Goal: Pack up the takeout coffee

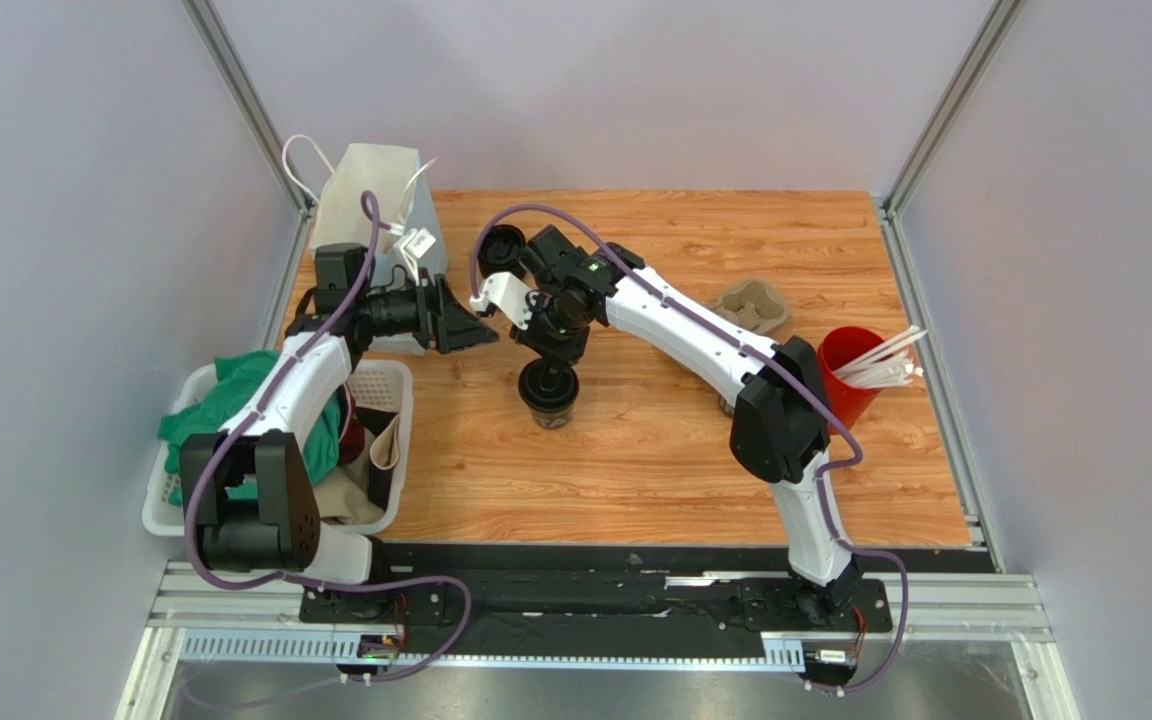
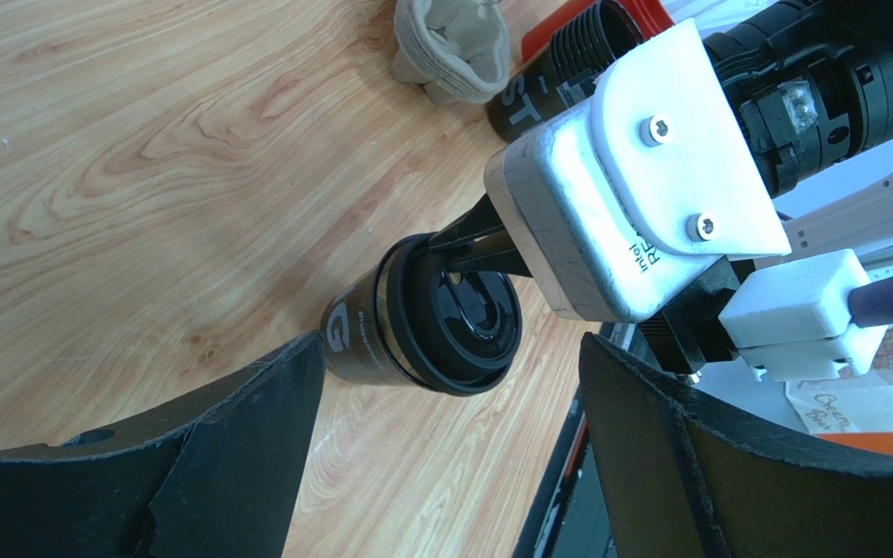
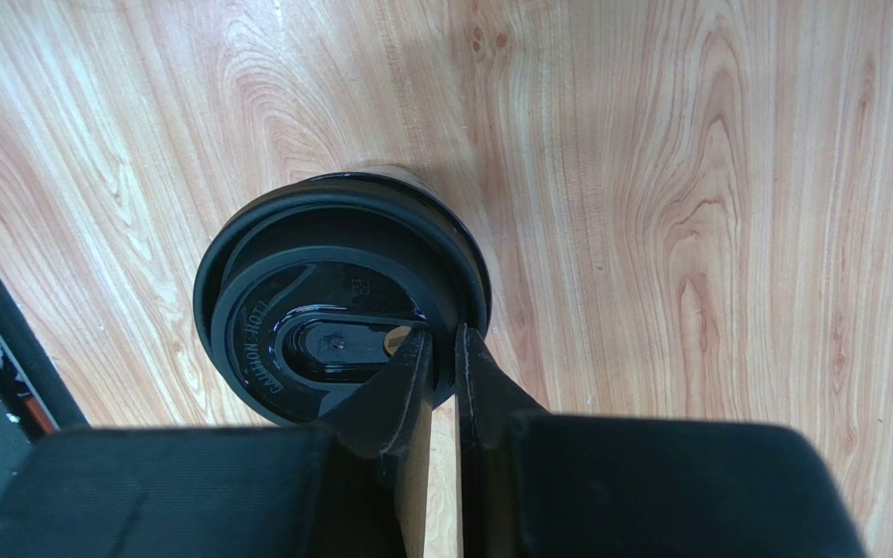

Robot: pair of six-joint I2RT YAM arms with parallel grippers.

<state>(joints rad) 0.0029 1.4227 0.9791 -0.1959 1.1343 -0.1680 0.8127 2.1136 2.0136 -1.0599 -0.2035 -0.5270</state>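
The takeout coffee (image 1: 549, 395) is a small black cup with a black lid, upright on the wooden table (image 1: 657, 465) near the middle. It also shows in the left wrist view (image 2: 416, 326) and in the right wrist view (image 3: 335, 302). My right gripper (image 1: 552, 357) comes down from above and is shut on the lid's rim (image 3: 445, 349), one finger inside the rim and one outside. I cannot tell whether the cup is lifted off the wood. My left gripper (image 1: 465, 323) is open and empty, left of the cup and pointing at it (image 2: 449, 349).
A cardboard cup tray (image 1: 752, 306) lies at the back right, also in the left wrist view (image 2: 451, 47). A red cup with white straws (image 1: 856, 368) stands at the right edge. A paper bag (image 1: 372, 195) stands at the back left. A white basket (image 1: 387, 435) with cloth sits at the left.
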